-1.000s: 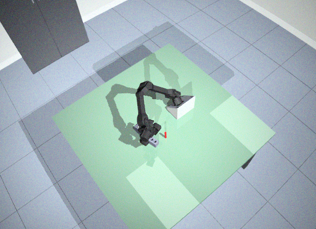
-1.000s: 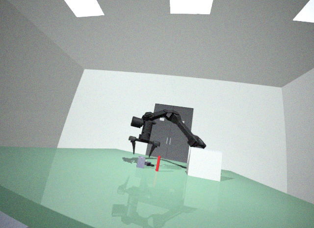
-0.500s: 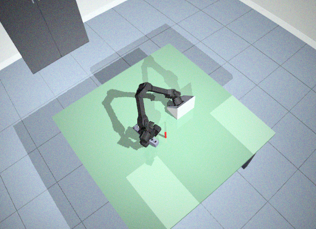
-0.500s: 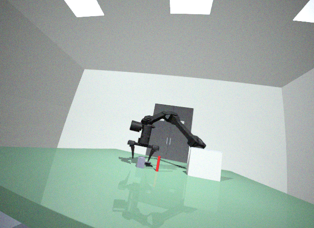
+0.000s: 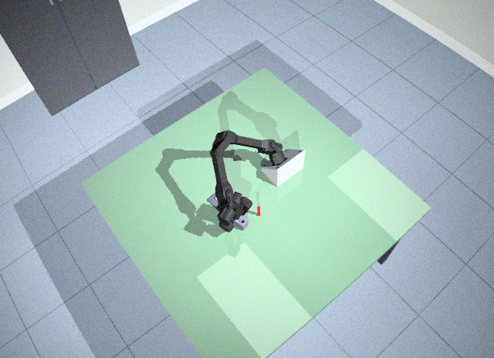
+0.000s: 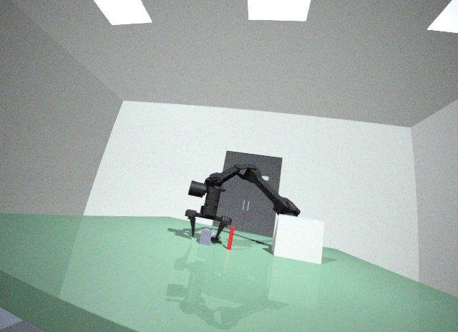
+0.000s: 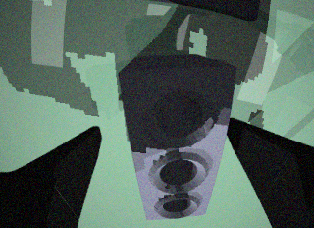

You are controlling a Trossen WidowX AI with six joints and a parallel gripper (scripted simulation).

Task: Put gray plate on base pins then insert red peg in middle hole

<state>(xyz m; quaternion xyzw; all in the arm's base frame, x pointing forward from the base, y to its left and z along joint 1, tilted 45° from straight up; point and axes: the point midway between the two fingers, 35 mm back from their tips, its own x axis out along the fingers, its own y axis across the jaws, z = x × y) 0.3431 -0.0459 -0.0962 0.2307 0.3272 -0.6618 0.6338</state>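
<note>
The gray plate [image 5: 241, 223] [image 6: 205, 236] [image 7: 216, 140], a thick block with three holes in a row, is on the green table. The wrist view shows it between and beyond the fingertips, partly in the arm's shadow. My gripper [image 6: 203, 238] [image 7: 164, 128] points down over the plate with its fingers wide open, one to each side, with gaps between plate and fingers. Another gray piece [image 5: 213, 200] [image 7: 216, 3], apparently the base, lies apart from the plate; its pins cannot be made out. The red peg [image 5: 258, 211] [image 6: 230, 238] stands upright beside the gripper, outside the fingers. It is out of the wrist view.
The green table [image 5: 279, 234] [image 6: 147, 277] carries everything. The arm rises from a white box [image 5: 291, 167] [image 6: 298, 239], which stands beyond the peg from the plate. Arm shadows fall around the plate and base.
</note>
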